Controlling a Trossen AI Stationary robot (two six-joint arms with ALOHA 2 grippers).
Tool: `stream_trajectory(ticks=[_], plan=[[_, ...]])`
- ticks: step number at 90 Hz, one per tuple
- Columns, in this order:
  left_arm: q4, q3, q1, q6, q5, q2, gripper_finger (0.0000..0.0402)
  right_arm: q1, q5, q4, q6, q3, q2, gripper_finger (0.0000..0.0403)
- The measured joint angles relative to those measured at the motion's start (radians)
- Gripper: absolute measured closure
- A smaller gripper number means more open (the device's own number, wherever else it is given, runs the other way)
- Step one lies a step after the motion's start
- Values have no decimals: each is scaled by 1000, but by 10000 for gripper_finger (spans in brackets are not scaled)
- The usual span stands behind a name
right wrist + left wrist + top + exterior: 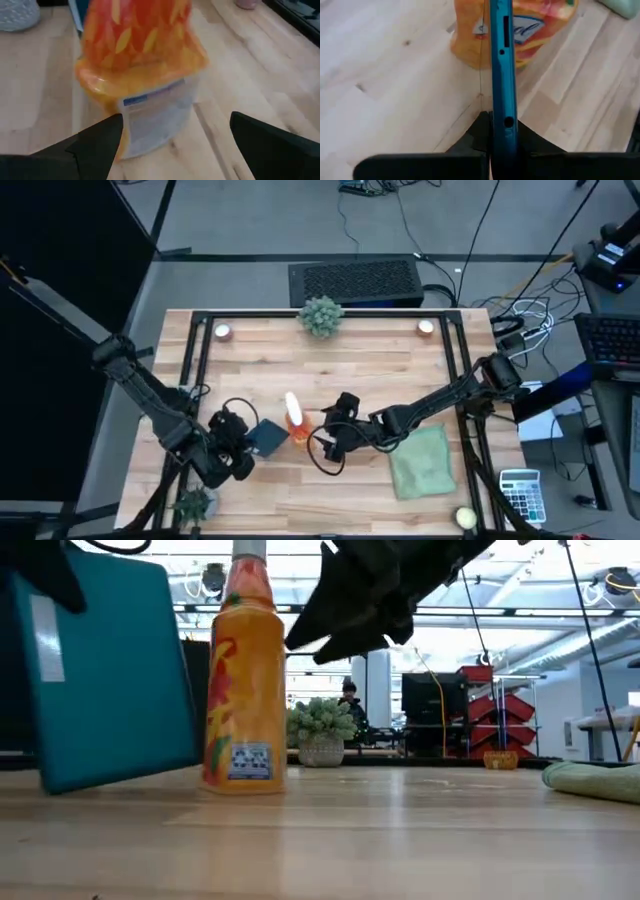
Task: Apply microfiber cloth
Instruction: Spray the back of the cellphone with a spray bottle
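The pale green microfiber cloth [422, 462] [596, 780] lies flat on the table at the near right, and no gripper touches it. An orange spray bottle [293, 420] [245, 680] stands upright mid-table. Left of it, a teal-edged dark tablet [268, 437] [110, 670] stands on edge, tilted, with my left gripper [238, 446] [502, 137] shut on it. My right gripper [332, 432] [175, 145] is open just right of the bottle [142, 75], above the table, its fingers apart on either side of the bottle's near face. I see no touch. My left gripper pinches the tablet's two flat faces between its fingers [479, 134], at the edge nearest the gripper [504, 125]. It comes from the table's left. The tablet stands on edge and tilted, its lower edge [120, 778] down at the tabletop; whether it rests there I cannot tell.
A potted plant [320, 315] stands at the far edge between two small round lights [222, 331] [426, 327]. A small plant [193, 503] sits near left and a yellow ball [465, 518] near right. Black frame rails [196, 360] border the table. Bare wood lies between bottle and cloth.
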Motion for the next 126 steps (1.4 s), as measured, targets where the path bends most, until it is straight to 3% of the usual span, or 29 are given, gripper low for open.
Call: stream_trajectory(ticks=[24,35,58,82,102,126], plan=[[62,0,34,89,19,0,395,2,-13,-2,-53,0,-14,51],[59,0,19,78,31,-7,395,10,34,-81,-55,0,-80,51],[36,0,0,57,33,-52,395,32,33,-262,-52,0,-235,51],[39,0,9,56,9,-72,395,-5,35,-196,-107,1,-261,47],[44,0,15,56,7,-74,395,-8,31,-201,-110,1,-261,7],[44,0,15,56,5,-74,395,0,28,-175,-107,2,-261,9]])
